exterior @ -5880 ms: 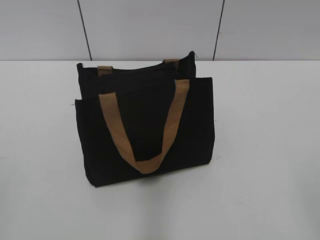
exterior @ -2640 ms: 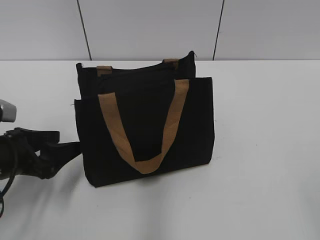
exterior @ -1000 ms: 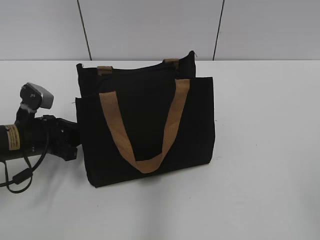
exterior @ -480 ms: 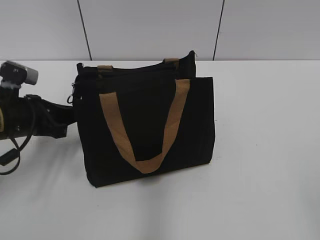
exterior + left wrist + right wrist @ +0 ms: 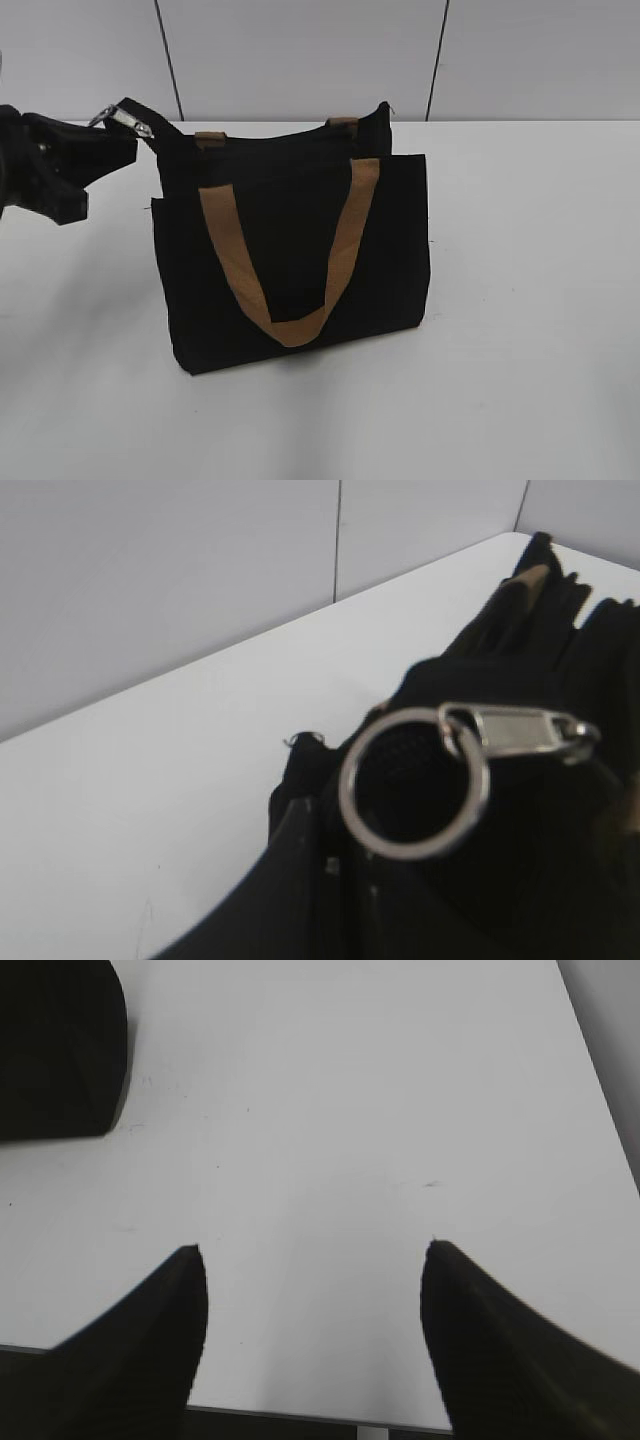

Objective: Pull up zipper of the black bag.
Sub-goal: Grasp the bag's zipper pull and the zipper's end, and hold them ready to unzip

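Observation:
The black bag [image 5: 290, 250] stands upright on the white table, with tan strap handles [image 5: 340, 240] hanging down its front. My left gripper [image 5: 120, 135] is at the bag's top left corner. It is shut on the black fabric end of the zip track and holds that end raised. The zipper [image 5: 125, 118], a silver slider with a ring pull, lies at that raised end. In the left wrist view the zipper's ring pull [image 5: 415, 780] hangs just above my left gripper [image 5: 340, 855]. My right gripper [image 5: 312, 1250] is open and empty over bare table, out of the exterior view.
The white table [image 5: 530, 300] spreads to the right of and in front of the bag. A grey panelled wall [image 5: 300, 50] stands behind it. A black corner of the bag [image 5: 60, 1050] shows at the top left of the right wrist view.
My left arm came in from the left, took hold at the bag's left end and rose. The zip end with the silver slider now stands lifted above the bag's top corner.

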Tool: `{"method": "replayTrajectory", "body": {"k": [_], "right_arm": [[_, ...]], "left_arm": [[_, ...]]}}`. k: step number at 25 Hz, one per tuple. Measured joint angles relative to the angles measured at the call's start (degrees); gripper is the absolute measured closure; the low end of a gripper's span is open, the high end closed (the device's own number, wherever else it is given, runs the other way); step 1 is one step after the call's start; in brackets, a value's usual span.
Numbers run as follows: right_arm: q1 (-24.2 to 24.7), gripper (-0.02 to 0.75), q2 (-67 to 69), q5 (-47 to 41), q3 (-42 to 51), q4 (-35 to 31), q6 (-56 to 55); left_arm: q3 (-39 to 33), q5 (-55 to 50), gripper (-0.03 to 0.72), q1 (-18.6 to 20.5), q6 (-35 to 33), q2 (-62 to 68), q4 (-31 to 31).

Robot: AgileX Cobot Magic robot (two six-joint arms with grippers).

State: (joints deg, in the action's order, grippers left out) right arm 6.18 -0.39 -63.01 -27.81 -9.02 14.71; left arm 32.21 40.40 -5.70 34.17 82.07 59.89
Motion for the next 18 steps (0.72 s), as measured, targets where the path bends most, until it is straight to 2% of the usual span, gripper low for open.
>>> {"method": "replayTrajectory", "body": {"k": [5,14,18], "right_arm": [[0.0,0.22,0.0,0.0,0.0,0.0,0.0],[0.0,0.22,0.0,0.0,0.0,0.0,0.0],[0.0,0.22,0.0,0.0,0.0,0.0,0.0]], "left_arm": [[0.0,0.0,0.667,0.0,0.9,-5.6,6.3],[0.0,0.0,0.667,0.0,4.2,-11.8,11.8],[0.0,0.0,0.667,0.0,4.4,-11.9,12.3]]}}
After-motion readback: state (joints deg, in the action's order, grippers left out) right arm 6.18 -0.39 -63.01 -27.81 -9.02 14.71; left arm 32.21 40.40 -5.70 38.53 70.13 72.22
